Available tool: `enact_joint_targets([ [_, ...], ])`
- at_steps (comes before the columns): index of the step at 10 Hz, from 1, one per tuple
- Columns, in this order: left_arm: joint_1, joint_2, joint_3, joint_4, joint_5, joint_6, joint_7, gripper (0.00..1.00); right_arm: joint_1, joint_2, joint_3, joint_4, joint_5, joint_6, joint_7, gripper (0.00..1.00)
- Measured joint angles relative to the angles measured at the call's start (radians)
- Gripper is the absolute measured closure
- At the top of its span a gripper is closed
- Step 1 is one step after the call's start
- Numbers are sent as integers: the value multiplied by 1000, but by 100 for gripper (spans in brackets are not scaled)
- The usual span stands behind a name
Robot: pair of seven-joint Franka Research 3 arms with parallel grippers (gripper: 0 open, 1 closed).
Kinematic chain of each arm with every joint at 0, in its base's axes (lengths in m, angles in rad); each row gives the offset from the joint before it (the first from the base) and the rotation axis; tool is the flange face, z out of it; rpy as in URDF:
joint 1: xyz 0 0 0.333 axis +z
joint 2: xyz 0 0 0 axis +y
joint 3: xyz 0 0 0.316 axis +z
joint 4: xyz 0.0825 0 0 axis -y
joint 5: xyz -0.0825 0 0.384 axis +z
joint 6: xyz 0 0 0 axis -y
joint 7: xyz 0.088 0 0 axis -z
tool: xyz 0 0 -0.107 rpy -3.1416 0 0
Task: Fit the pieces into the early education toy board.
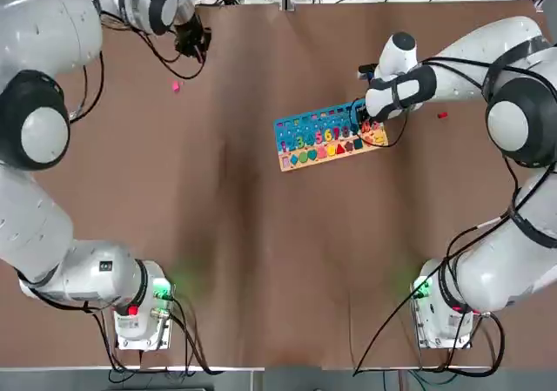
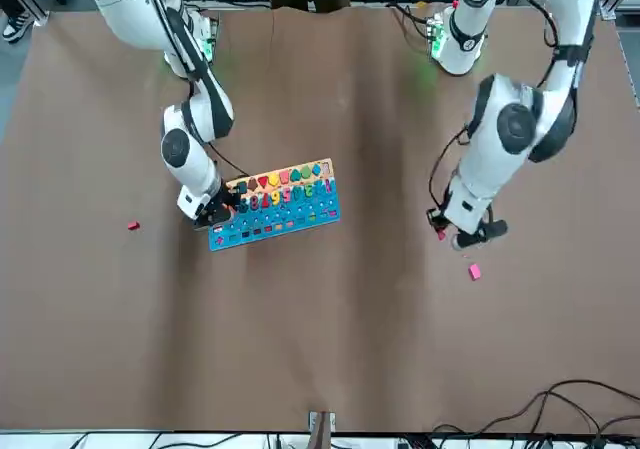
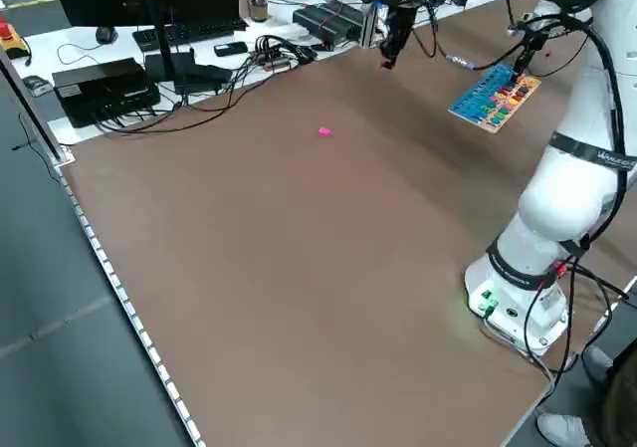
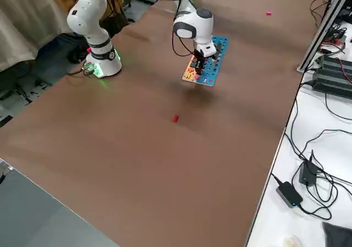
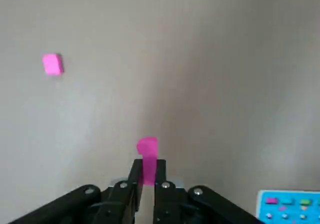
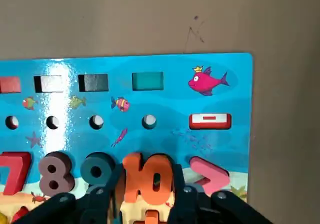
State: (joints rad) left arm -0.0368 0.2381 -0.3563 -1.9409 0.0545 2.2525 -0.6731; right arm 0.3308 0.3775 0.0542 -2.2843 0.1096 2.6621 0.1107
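Observation:
The toy board [image 1: 324, 138] lies flat right of the table's middle, blue field and tan strip filled with numerals and shapes. My right gripper [image 6: 145, 182] is at the board's right end, shut on the orange "10" piece [image 6: 156, 170], which stands in the numeral row beside the 9. My left gripper [image 5: 147, 168] hovers over the far left of the table [image 1: 193, 43], shut on a pink piece [image 5: 147, 149]. Another pink piece [image 1: 176, 86] lies on the table just short of it. A red piece [image 1: 442, 115] lies right of the board.
Cables and electronics [image 3: 129, 79] sit on a white bench beyond the table's far edge. Both arm bases [image 1: 139, 308] stand at the near edge. The brown table [image 1: 261, 260] stretches bare between the bases and the board.

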Motion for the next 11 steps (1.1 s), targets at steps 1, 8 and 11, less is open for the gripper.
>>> enact_joint_targets([
  [1, -30, 0, -4, -2, 0, -1, -44, 87, 0, 0, 0, 0, 0, 1, 0, 58],
  [8, -221, 34, -8, -5, 101, -109, -220, 87, -2, 0, 0, -2, 0, 17, -40, 58],
  [11, -237, 6, -12, 11, 108, -149, -248, 87, -4, 0, -1, -4, 0, 20, -66, 58],
])
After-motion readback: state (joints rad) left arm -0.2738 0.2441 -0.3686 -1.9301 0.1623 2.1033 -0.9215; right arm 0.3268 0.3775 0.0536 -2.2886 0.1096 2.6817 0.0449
